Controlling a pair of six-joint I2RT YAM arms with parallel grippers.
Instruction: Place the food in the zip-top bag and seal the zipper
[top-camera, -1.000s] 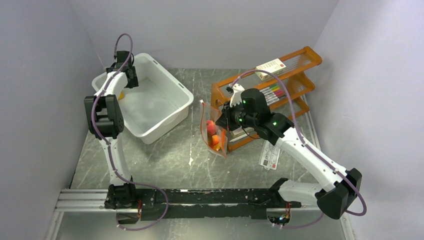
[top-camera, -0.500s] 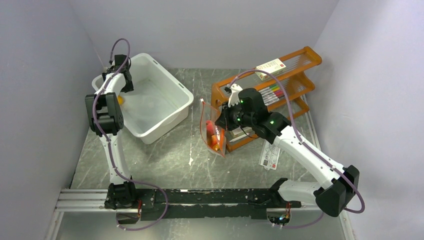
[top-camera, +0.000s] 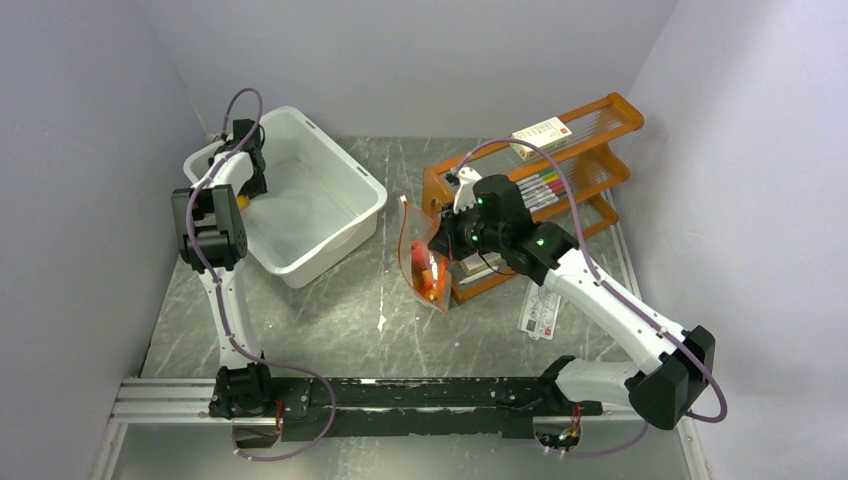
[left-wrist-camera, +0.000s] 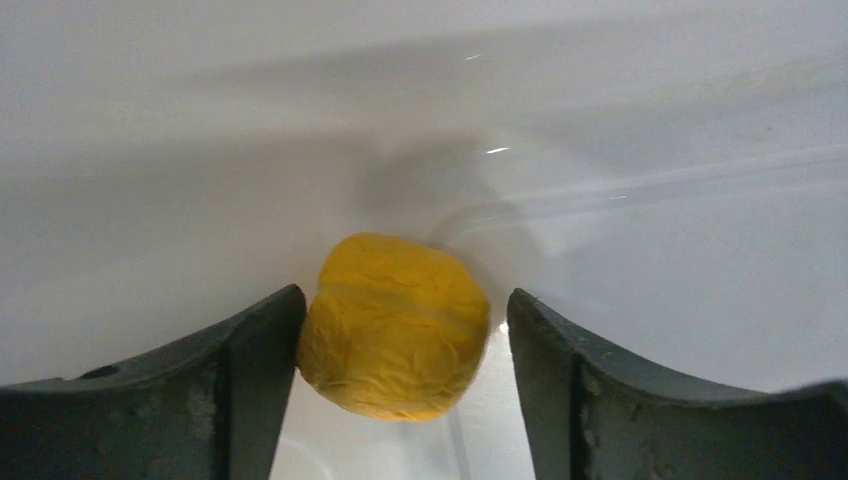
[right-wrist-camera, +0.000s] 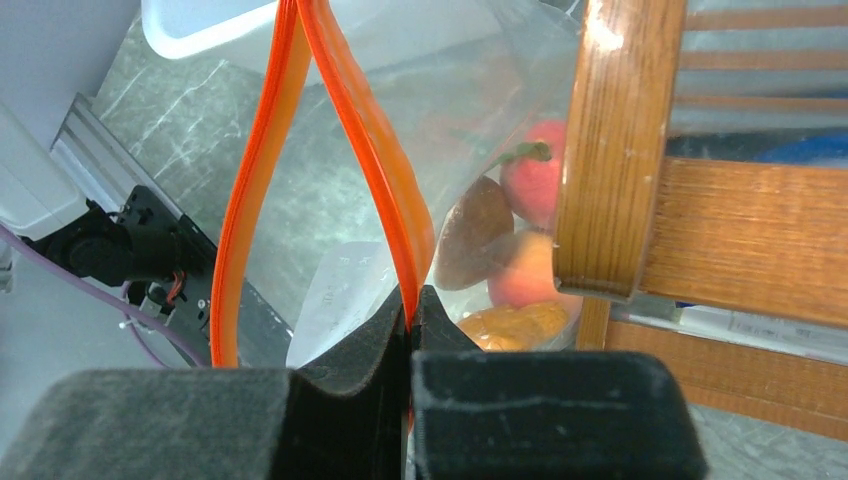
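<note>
Since a second ago, we see the left gripper (top-camera: 243, 188) has dropped lower inside the white plastic tub (top-camera: 335, 240). The right gripper (top-camera: 440, 245) has edged left, taking the clear floppy zip-top bag (top-camera: 420, 268) with it.

The table (top-camera: 330, 320) is a grey, veined, stone-look sheet, closed in by plain pale lilac walls. The tub's inside is smooth and glossy, with faint highlights.

On its floor lies a yellow crinkled toy fruit (left-wrist-camera: 395, 325), roundish and matte. The left gripper's dark curved fingers (left-wrist-camera: 250, 370) stand spread on either side of it, the left one at the fruit's edge and the right one apart.

The right gripper's black foam pads (right-wrist-camera: 350, 360) are pressed together on one strand of the orange-red zipper strip (right-wrist-camera: 355, 100). The other strand bows away, so the mouth gapes.

Through the thin film we make out four toy fruits (right-wrist-camera: 525, 280), pink, brown, peach and orange. The bag hangs just beside the glossy orange-brown wooden rack (right-wrist-camera: 610, 150), whose shelves carry coloured markers (top-camera: 545, 185).
</note>
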